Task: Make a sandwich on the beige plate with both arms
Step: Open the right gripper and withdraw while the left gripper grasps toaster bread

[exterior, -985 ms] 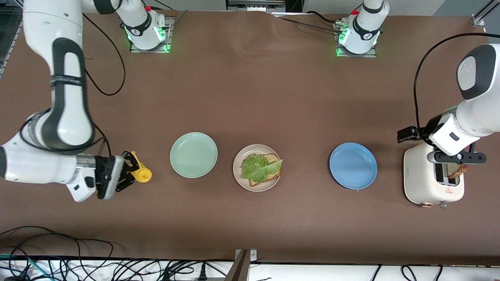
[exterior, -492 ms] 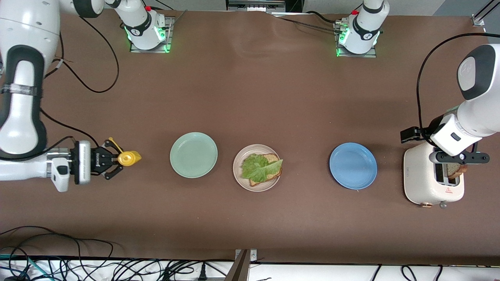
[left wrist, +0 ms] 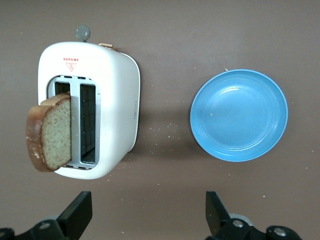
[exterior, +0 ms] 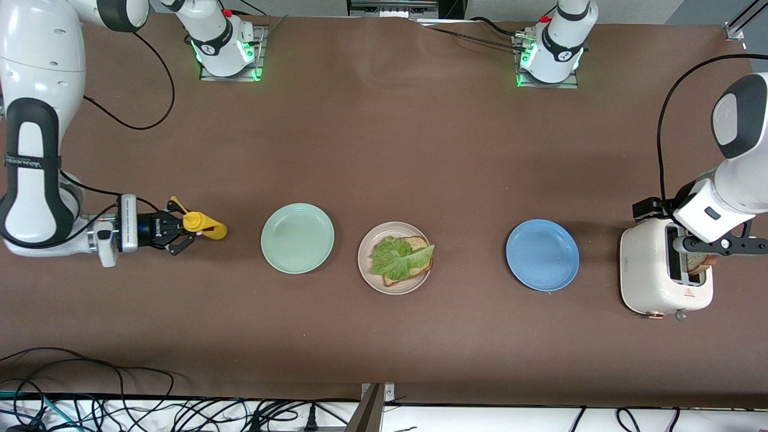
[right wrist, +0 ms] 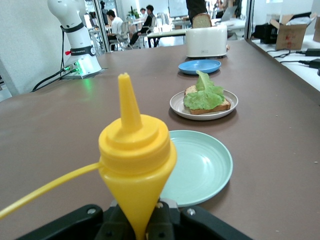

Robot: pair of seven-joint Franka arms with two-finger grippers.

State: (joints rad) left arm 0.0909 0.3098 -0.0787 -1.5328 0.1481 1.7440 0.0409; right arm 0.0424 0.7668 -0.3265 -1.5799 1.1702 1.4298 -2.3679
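Beige plate (exterior: 369,273) at table centre, between mint-green plate (exterior: 297,238) and blue plate (exterior: 542,254) — bears one bread slice (exterior: 414,271) under a lettuce leaf (exterior: 398,257). Right gripper (exterior: 180,230) clamps a yellow squeeze bottle (exterior: 204,225) beside the mint-green plate. Left gripper (left wrist: 147,212) hangs over the toaster (exterior: 651,273), fingers wide — second bread slice (exterior: 701,261) stands in its slot.

Plates, three counted: one beige plate (exterior: 367,259), one mint-green plate (exterior: 297,238), one blue plate (exterior: 542,254). Bread slices, two: one under lettuce (exterior: 420,245), one in toaster (exterior: 699,261). Lettuce leaf (exterior: 397,257), one. Toaster (exterior: 654,276), one. Yellow squeeze bottle (exterior: 204,225), one.
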